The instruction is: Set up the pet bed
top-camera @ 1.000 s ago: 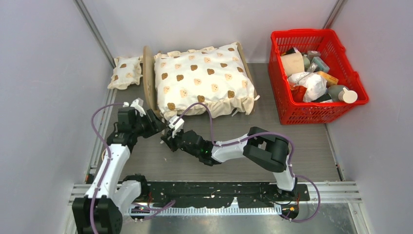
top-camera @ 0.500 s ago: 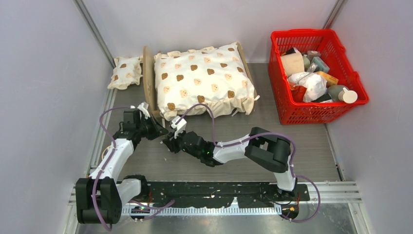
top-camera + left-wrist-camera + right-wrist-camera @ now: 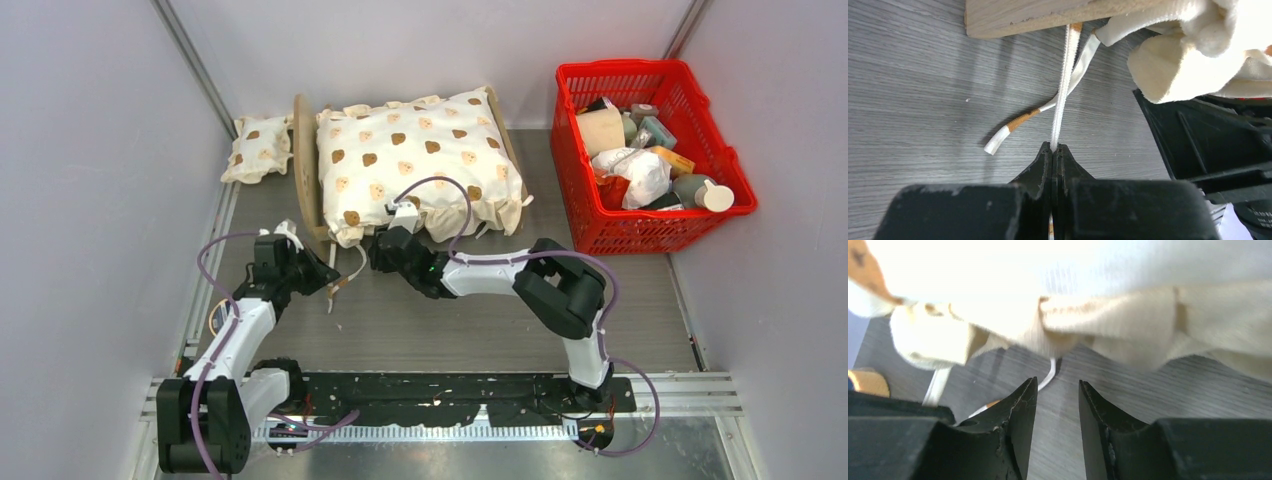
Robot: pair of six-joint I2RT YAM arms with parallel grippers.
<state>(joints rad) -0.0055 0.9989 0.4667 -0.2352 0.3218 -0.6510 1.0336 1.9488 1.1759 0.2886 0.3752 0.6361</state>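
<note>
At the far left corner of the grey surface (image 3: 450, 320) lies a small bear-print pillow (image 3: 258, 147), just beside the wooden headboard of the pet bed (image 3: 303, 150). The bed sits along the far edge, left of the middle, with its headboard facing the left edge and a wooden end board at its right. A cream cushion (image 3: 420, 160) with brown bear faces and a ruffled border covers the whole frame and hangs over its near side. Near the bed's near left corner, the left claw (image 3: 1053, 150) is pressed together on a thin white tie (image 3: 1063, 90), which runs taut from the fingertips up to the edge of the wooden frame. A second tie (image 3: 1013, 127), white with an orange band, lies slack on the surface just beside it, its other end running up to the cushion by the frame. To the right, the right claw (image 3: 1058, 390) sits low at the cushion's near edge, its fingers spread with nothing between them and the ruffle hanging just above the tips. At the far right corner stands a red basket (image 3: 620, 66) full of mixed household items, well apart from the bed.
</note>
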